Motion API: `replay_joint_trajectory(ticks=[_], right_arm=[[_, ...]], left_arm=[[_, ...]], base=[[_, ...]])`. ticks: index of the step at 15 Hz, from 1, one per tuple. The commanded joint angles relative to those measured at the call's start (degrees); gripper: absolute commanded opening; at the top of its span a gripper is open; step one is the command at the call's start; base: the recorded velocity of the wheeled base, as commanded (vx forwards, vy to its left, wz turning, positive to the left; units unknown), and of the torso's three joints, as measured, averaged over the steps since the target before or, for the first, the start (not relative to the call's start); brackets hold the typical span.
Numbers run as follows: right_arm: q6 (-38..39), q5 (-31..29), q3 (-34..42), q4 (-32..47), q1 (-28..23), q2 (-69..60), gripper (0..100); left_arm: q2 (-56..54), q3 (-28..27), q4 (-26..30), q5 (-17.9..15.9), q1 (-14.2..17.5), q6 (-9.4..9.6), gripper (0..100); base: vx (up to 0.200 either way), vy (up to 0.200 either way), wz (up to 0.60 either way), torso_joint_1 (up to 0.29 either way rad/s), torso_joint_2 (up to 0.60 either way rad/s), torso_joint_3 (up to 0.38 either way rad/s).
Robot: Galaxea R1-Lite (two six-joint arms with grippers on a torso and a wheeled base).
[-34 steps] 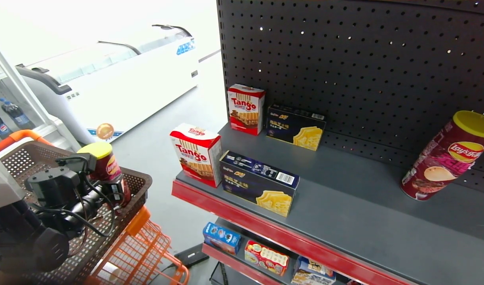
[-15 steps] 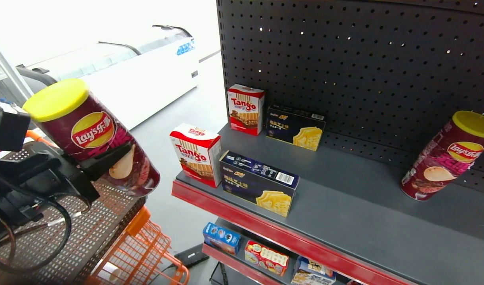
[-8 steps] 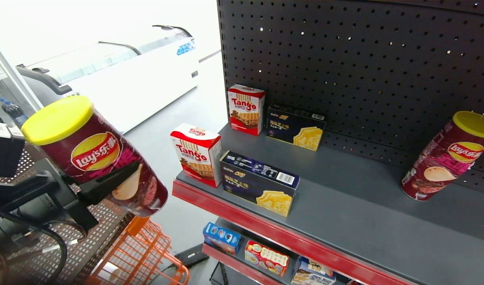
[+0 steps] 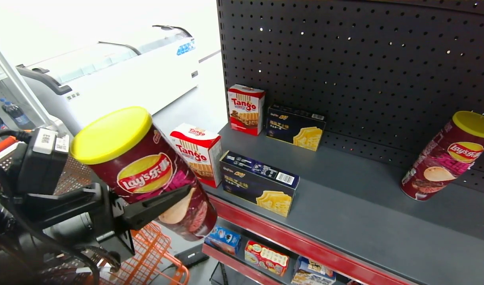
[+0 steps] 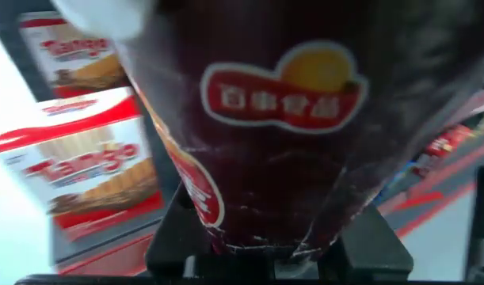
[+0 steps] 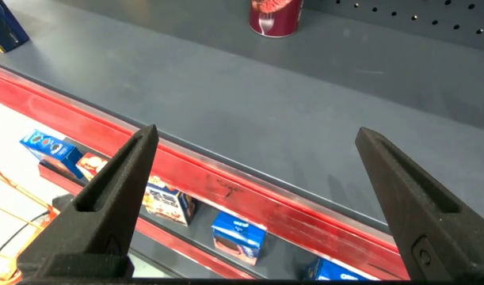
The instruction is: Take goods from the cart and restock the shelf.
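A: Quick progress check: how far along was the restock?
B: Midway on this item, I'd say. The chips can (image 4: pixel 147 174) was out of the cart (image 4: pixel 148 253) and up in the air in front of the shelf (image 4: pixel 344 206), not over the deck yet. Placing and letting go were left to do.
A: Anything shelved already?
B: A second chips can (image 4: pixel 447 156) stood on the deck at the robot's far right, by the pegboard (image 4: pixel 344 59). Two wafer boxes (image 4: pixel 196 152) and two dark cracker boxes (image 4: pixel 259 182) sat at the left end. I couldn't tell whether the cart had more goods.
A: Grip?
B: The left gripper (image 4: pixel 168 200) had its fingers clamped across the lower body of the chips can, with one dark finger crossing the front face. In the left wrist view the can sat right up against the lens, wafer boxes behind it.
A: Right side?
B: The right gripper (image 6: pixel 257 206) was spread wide and carried nothing. It was in front of the shelf, with the red front lip (image 6: pixel 226 180) and bare deck ahead of it.
A: Orientation of the held can?
B: Tilted. The long axis ran diagonally, yellow lid up and toward the robot's left, base down and toward the red front lip. The label faced the head camera.
A: Next move?
B: My guess: carry it over the bare deck between the cracker boxes and the second chips can, bring the axis upright with the base down, then release.
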Motion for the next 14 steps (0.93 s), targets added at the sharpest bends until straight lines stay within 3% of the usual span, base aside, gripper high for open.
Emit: replay_joint_trajectory(ticks=[1,4,6,8,12,14], right_arm=[[-0.01,0.04,0.00,0.00,0.00,0.07,100],[-0.01,0.04,0.00,0.00,0.00,0.07,100],[-0.01,0.04,0.00,0.00,0.00,0.07,100],[-0.01,0.04,0.00,0.00,0.00,0.07,100],[-0.01,0.04,0.00,0.00,0.00,0.07,100],[-0.01,0.04,0.00,0.00,0.00,0.07,100]], left_arm=[[1.40,-0.14,0.00,-0.12,-4.26,0.02,0],[2.54,-0.05,0.00,-0.30,-6.29,0.02,0],[4.21,-0.05,0.00,-0.30,-11.30,0.02,0],[5.70,-0.58,0.00,-0.30,-14.20,0.10,0],[8.25,-2.25,-0.08,-0.12,-17.18,0.63,0],[8.51,-2.25,-0.08,-0.03,-17.27,0.63,0]], base=[[0.000,0.000,0.00,0.000,0.00,0.000],[0.000,0.000,0.00,0.000,0.00,0.000],[0.000,0.000,0.00,0.000,0.00,0.000],[0.000,0.000,0.00,0.000,0.00,0.000],[0.000,0.000,0.00,0.000,0.00,0.000],[0.000,0.000,-0.60,0.005,0.00,0.005]])
